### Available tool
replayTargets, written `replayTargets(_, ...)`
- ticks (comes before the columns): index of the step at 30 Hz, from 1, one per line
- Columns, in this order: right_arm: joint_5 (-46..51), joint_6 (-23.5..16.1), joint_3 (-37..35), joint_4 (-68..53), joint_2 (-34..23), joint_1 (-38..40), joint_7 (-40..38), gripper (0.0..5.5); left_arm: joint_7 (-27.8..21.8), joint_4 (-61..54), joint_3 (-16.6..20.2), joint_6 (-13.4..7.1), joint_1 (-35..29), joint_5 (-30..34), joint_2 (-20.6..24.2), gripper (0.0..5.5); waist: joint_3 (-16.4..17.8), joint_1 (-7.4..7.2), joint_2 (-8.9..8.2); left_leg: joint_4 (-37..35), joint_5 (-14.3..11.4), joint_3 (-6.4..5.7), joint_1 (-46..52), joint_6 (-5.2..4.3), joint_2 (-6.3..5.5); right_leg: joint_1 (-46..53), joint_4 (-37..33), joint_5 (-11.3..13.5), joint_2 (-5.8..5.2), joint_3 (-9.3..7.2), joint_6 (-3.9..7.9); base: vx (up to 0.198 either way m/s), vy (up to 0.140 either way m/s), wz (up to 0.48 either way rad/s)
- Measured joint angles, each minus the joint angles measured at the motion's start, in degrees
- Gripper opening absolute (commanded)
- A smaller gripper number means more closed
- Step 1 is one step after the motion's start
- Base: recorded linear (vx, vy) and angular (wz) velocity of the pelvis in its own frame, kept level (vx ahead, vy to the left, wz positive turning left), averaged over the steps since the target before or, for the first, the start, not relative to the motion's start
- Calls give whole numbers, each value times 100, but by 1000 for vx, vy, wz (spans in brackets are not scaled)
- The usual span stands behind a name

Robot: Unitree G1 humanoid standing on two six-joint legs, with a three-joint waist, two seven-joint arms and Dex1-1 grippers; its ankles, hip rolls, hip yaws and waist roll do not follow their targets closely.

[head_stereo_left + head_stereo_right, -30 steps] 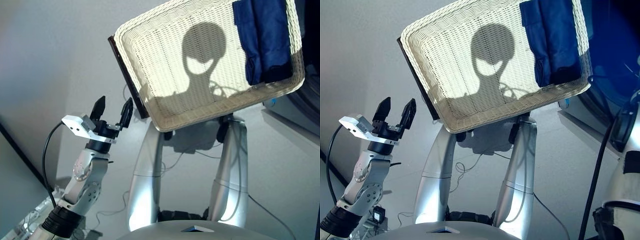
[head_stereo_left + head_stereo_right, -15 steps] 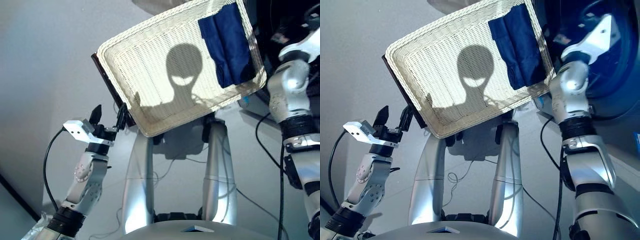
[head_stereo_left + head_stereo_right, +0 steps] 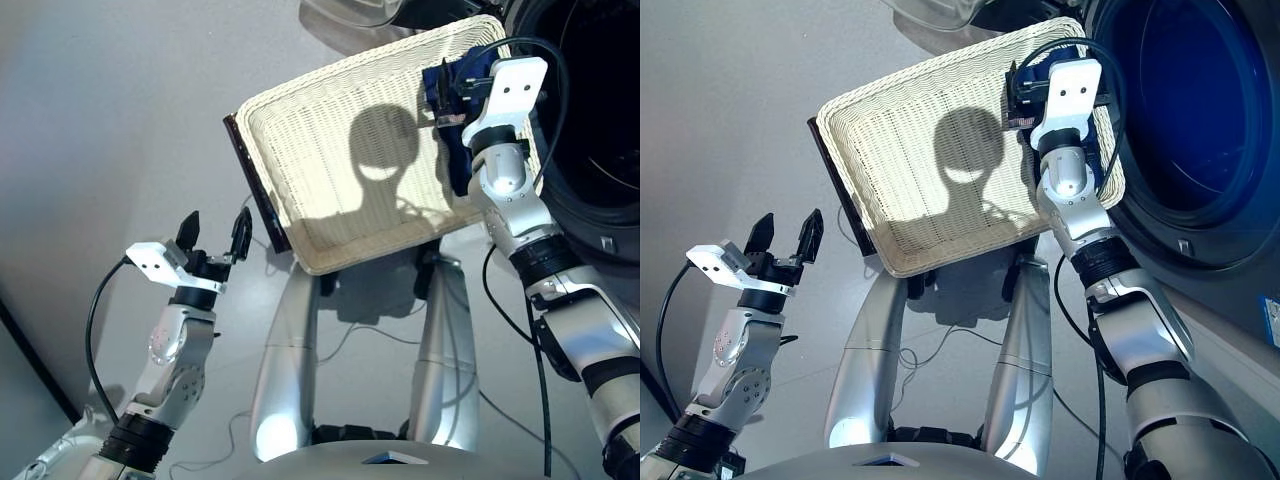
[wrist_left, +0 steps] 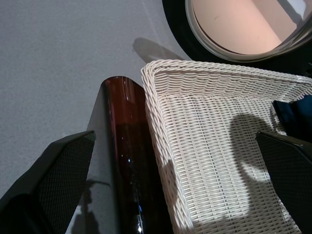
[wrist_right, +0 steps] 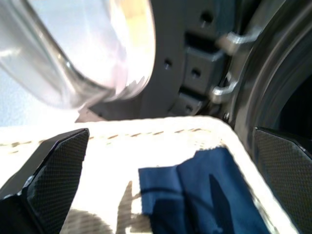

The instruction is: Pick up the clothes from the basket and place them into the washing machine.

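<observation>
At upper centre of the head view, the released right claw [image 5: 161,161] is poised over the folded navy blue cloth [image 5: 209,200] in the cream-white wicker basket [image 3: 330,150]; from this height a misjudged closure could miss it, while the left claw [image 3: 213,232] is held spread, empty, lower left.

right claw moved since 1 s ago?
Yes. The right claw was out of view; now it hovers open over the navy blue cloth in the cream-white wicker basket.

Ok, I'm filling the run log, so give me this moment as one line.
stage: reach | right gripper: open, over navy cloth in basket | left gripper: open, empty, beside basket | washing machine: door open
</observation>
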Motion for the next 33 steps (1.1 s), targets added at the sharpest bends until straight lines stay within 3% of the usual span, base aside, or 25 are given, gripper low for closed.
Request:
replayTargets(4,13,124,-105,918,342,-147,-59,550,45,8,12,0,12,12,-138,550,1,23,1,24,7,-2,-84,2,-1,-72,7,6,0,0,-5,0,0,0)
replayTargets(7,73,140,-587,1798,680,-360,-315,550,134,32,2,0,4,30,-273,550,3,58,3,35,9,-1,-193,4,-2,-180,18,9,-2,0,-8,0,0,0)
replayTargets(11,181,211,-866,2258,720,-448,-515,550,243,38,2,0,-8,43,-335,550,43,70,45,43,10,-4,-213,5,-20,-207,93,3,-24,-4,-2,0,0,0)
replayTargets(17,305,221,-1060,2744,730,-642,-640,550,277,37,-49,-1,-18,101,-368,550,201,66,130,98,10,-9,-219,4,-23,-221,137,-8,-29,3,-10,0,0,0)
replayTargets(33,408,224,-1306,3088,649,-724,-868,550,364,26,-191,-3,-133,223,-367,550,394,52,162,262,12,-11,-419,10,-26,-415,282,-7,-29,32,-11,0,0,0)
